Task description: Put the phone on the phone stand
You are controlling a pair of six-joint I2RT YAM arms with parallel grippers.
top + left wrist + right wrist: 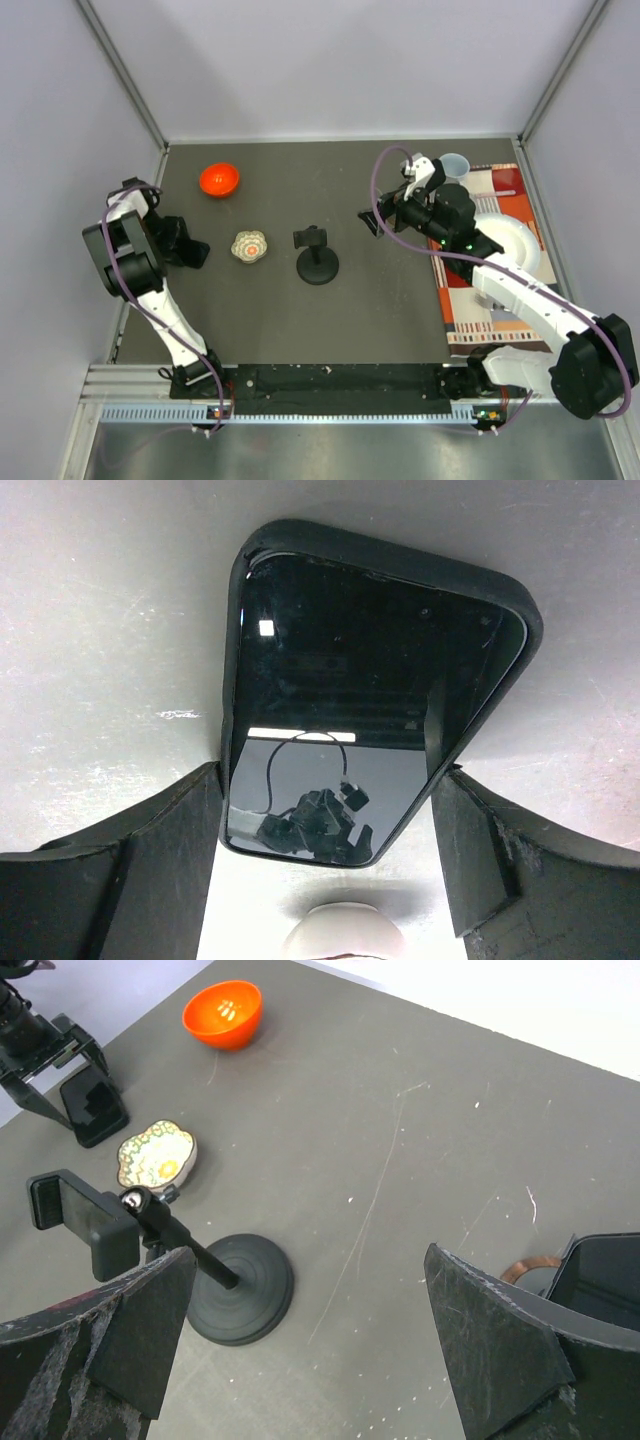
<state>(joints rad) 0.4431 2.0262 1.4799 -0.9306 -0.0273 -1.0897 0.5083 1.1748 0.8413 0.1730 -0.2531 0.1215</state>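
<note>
Grey table (100, 630): phone (350, 680) lies lengthwise in left gripper (330, 775).

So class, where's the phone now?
The phone lies at the table's left side in the top view, in the left gripper, left of the patterned dish.

An orange bowl (218, 180) sits far left on the dark grey table (300, 320), with a small flower-shaped patterned dish (249, 246) nearer, right of it. On the right, a red-and-white patterned mat (497, 183) bears a white plate (515, 243). A pale cup (453, 166) stands at the mat's far left corner.
</note>
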